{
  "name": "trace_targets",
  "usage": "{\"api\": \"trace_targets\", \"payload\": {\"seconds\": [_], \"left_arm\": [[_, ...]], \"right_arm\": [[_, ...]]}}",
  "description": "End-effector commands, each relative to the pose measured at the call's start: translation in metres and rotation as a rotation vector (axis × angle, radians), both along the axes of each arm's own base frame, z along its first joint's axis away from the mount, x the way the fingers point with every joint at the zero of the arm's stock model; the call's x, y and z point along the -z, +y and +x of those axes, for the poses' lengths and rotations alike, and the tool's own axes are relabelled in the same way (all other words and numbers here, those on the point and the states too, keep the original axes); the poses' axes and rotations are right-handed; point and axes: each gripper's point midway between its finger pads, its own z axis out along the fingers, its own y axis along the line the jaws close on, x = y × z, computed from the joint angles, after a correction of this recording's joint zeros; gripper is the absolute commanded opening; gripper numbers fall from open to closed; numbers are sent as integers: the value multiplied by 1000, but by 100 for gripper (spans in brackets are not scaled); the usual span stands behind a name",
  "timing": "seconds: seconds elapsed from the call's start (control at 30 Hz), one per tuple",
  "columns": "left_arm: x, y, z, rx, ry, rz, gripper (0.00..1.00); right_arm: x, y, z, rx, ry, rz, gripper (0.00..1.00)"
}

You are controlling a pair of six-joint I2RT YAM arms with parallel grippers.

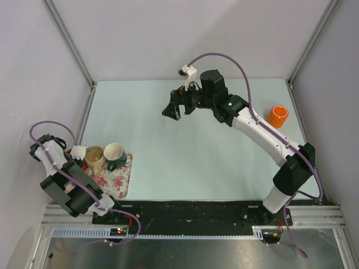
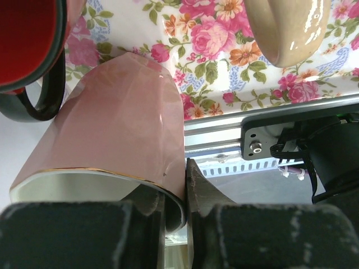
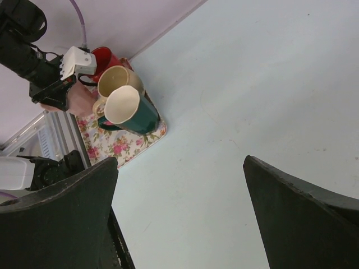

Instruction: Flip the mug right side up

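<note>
A pink mug with a white inside and a gold rim is held at the left end of the floral tray. My left gripper is shut on its rim wall, one finger inside and one outside. The mug is upright, its open end toward the wrist camera and its base toward the tray. In the top view the mug and left gripper are at the tray's left end. My right gripper is open and empty, high over the table's middle; the right wrist view shows its fingers spread wide.
On the tray stand a red mug, a cream mug and a green mug. An orange cup stands at the far right. A metal rail runs along the table's near edge.
</note>
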Motion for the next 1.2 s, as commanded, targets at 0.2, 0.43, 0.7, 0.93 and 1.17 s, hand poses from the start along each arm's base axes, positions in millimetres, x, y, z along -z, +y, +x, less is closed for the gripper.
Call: {"api": "trace_targets", "payload": {"seconds": [0.2, 0.43, 0.7, 0.93, 1.17], "left_arm": [[2, 1, -1, 99, -1, 39, 52], [-20, 5, 9, 92, -70, 106, 66], [-68, -15, 28, 137, -276, 114, 77], [-116, -49, 76, 77, -492, 45, 79], [-155, -88, 123, 65, -594, -26, 81]], "right_arm": [[-20, -9, -2, 26, -62, 12, 100], [-21, -11, -1, 31, -69, 6, 100], [2, -98, 67, 405, 1, -135, 100], [43, -295, 117, 965, 173, -323, 100], [77, -456, 135, 1357, 376, -296, 100]]}}
